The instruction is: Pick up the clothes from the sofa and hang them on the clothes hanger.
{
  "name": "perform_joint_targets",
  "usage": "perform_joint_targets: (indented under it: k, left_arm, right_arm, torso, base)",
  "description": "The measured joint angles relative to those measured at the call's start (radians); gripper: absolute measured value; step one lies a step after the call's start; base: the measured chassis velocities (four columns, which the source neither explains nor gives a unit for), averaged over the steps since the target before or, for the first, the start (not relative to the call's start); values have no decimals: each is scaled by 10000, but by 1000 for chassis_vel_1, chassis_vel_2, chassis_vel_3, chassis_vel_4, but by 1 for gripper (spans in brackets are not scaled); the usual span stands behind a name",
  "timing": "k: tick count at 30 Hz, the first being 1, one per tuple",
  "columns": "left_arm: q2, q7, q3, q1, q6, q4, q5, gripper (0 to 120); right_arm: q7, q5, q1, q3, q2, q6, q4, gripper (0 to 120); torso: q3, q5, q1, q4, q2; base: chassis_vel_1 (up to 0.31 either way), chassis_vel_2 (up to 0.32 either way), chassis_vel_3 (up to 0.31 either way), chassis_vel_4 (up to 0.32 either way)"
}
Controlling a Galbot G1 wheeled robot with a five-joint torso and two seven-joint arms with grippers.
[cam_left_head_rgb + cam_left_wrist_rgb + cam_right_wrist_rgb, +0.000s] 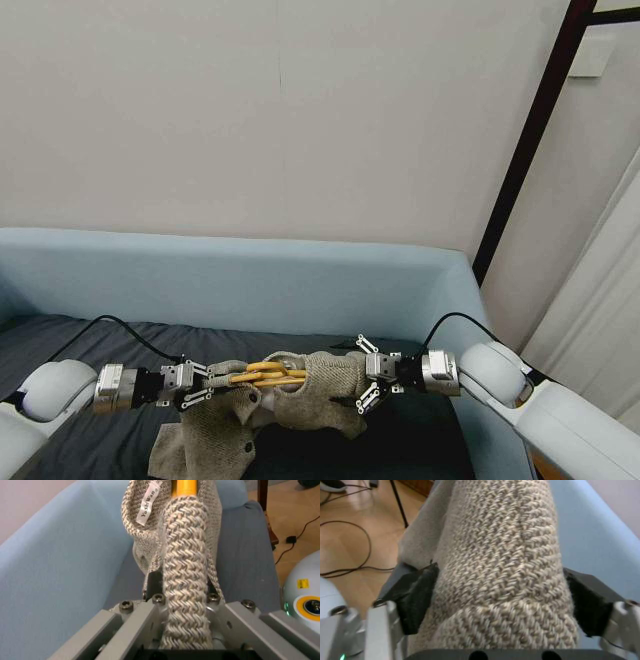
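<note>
A beige knitted sweater point(300, 395) hangs over a yellow hanger point(270, 374) just above the sofa's dark seat, held between my two arms. My left gripper point(222, 383) is shut on the sweater where it wraps the hanger's end; in the left wrist view the knit point(186, 592) runs between the fingers, with the yellow hanger point(184, 487) and a white label point(147, 503) beyond. My right gripper point(358, 385) stands open around the sweater's other shoulder point(505, 573). Its black pads point(417, 596) sit wide apart on either side of the knit.
The light blue sofa backrest point(250, 280) runs behind the arms, above the dark grey seat cushion point(90, 335). A dark pole point(525, 150) stands at the right by the wall. Wooden floor with cables point(355, 536) lies past the sofa's edge.
</note>
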Motion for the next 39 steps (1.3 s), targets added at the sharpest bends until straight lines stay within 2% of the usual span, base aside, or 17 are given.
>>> perform_joint_targets:
  k: [4,6,8,14,16,20,23,25,27,31,32,34,37,39]
  left_arm:
    - [24,61,-48,21,-26,-28,99,3]
    - [30,70,-67,37,-28,-38,104,3]
    - [52,103,-106,61,-30,-63,110,3]
    - [64,139,-165,111,-83,-125,112,3]
    - [64,140,-165,112,-110,-125,111,3]
    - [60,186,-166,78,-325,-58,50,3]
    - [38,292,-167,22,-457,14,-99,3]
    - [4,272,-31,-135,-1330,334,-654,4]
    - [24,172,0,-164,-1578,385,-792,8]
    - [330,-4,5,-232,-2370,453,-1267,26]
    - [330,-4,5,-232,-2370,453,-1267,26]
    - [526,-14,-96,-211,-2556,426,-1593,35]
    - [841,-62,-319,-79,-2707,313,-2626,48]
    - [908,-93,-395,-47,-2711,249,-2993,52]
  right_arm:
    - [-645,-10,-66,207,-15,-108,-30,64]
    - [-833,-38,-77,276,-16,-152,-60,61]
    - [-1123,-75,-98,391,-18,-227,-171,51]
    - [-1240,547,-260,470,-17,-270,-276,28]
    - [-1277,562,-270,479,-10,-267,-278,25]
    - [-1552,812,-283,626,-2,-154,-386,8]
    - [-1741,1041,-284,763,2,-47,-465,7]
    - [-1976,1372,-321,993,3,-2,-491,7]
    - [-1919,1459,-341,998,-23,-8,-484,7]
    - [-1722,1727,-343,1072,-119,-251,-562,5]
    - [-1722,1727,-343,1072,-119,-251,-562,5]
    - [-1494,1951,-349,1098,-176,-446,-605,5]
    - [-1232,2622,-405,1173,-270,-732,-681,5]
    - [-1191,2809,-425,1193,-292,-792,-683,5]
  torso:
    - [-1,0,-1,0,0]
    - [0,-1,0,0,0]
    - [-1,0,0,0,0]
    - [-1,0,-1,0,0]
    - [-1,0,0,0,0]
    - [-1,0,0,0,0]
    - [0,0,-1,0,0]
    - [0,-1,-1,0,0]
    - [0,-2,0,0,0]
    - [0,-1,0,-1,0]
    - [0,-1,0,-1,0]
    - [0,0,0,0,0]
    - [0,0,0,0,0]
    - [0,0,-1,1,0]
  base:
    - [0,0,0,0]
    - [0,0,0,0]
    - [0,0,0,0]
    - [0,0,0,0]
    - [0,0,0,0]
    - [0,0,0,0]
    - [0,0,0,0]
    - [0,0,0,0]
    - [0,0,0,0]
    - [0,0,0,0]
    - [0,0,0,0]
    - [0,0,0,0]
    - [0,0,0,0]
    - [0,0,0,0]
